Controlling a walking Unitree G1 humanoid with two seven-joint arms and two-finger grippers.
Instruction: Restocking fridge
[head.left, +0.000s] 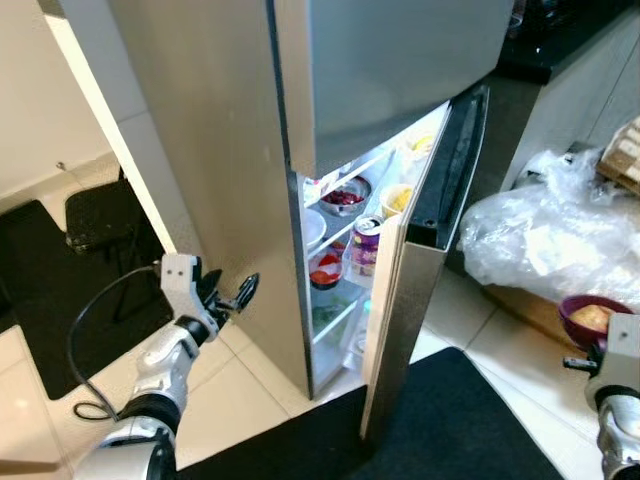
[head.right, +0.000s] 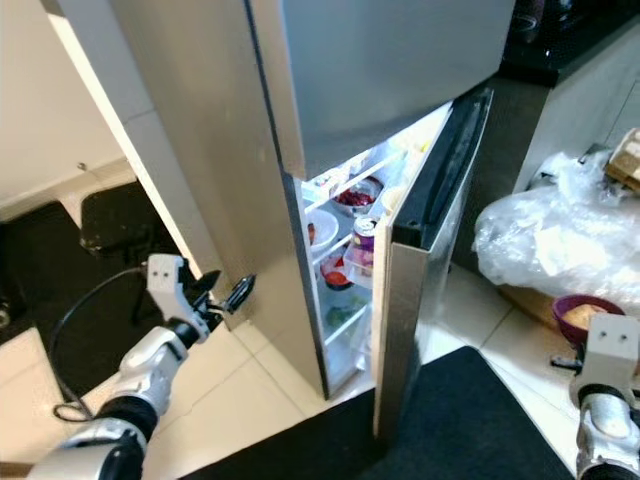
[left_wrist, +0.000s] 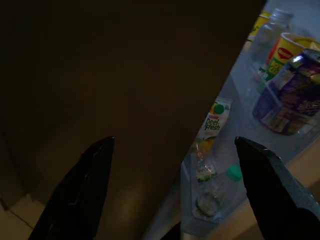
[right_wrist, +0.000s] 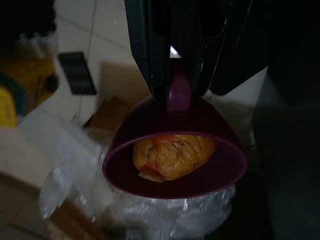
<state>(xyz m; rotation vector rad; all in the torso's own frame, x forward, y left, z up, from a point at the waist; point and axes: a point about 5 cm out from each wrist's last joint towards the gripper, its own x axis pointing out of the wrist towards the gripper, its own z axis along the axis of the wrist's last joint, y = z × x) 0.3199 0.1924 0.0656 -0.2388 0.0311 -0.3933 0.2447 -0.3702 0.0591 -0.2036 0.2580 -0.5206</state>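
Fridge (head.left: 250, 150) ajar — purple bowl (right_wrist: 175, 150), hand-held.

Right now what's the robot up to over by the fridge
The robot is restocking the fridge, whose lower door stands partly open on lit shelves already holding bowls and a can. Its right gripper, low at the robot's right, is shut on the handle of a purple bowl with a yellowish piece of food inside, not yet brought to the shelves. Its left gripper, jaws open and empty, hovers by the fridge's outer side wall.
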